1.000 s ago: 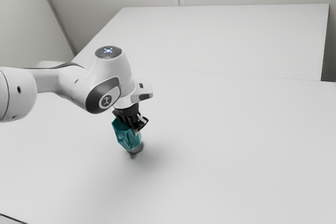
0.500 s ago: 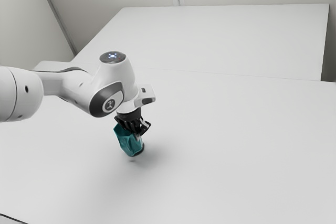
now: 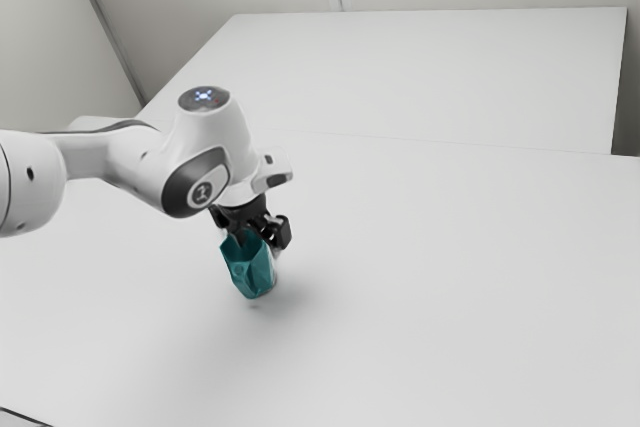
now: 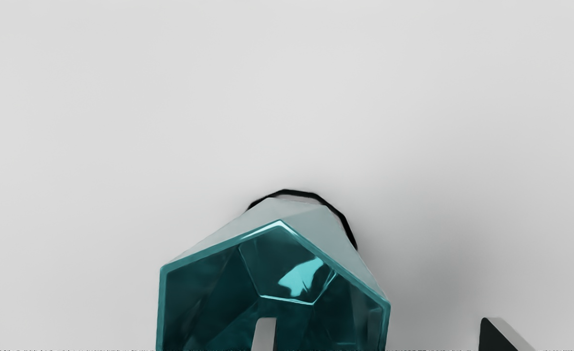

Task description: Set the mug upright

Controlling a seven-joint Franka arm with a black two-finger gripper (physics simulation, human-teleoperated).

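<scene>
Holds claw (image 3: 260, 244) apart, with one finger (image 4: 264, 336) inside tilted teal mug (image 3: 254, 279), one outside; wears a round emblem (image 3: 202, 193) on white arm (image 3: 130, 159)

Surface finishes of a mug (image 4: 287, 273), a robot arm (image 3: 145, 162) and a table (image 3: 450, 277).
Mug: glossy, glass-like interior with sharp highlights; smooth, faceted outer faces. Arm: smooth, plastic-like shell. Table: smooth and matt.

The mug (image 4: 209, 292) is teal inside and pale grey outside, its base edge (image 4: 346, 225) black; the counter (image 3: 450, 247) is light grey, the hand (image 3: 263, 239) black.
</scene>
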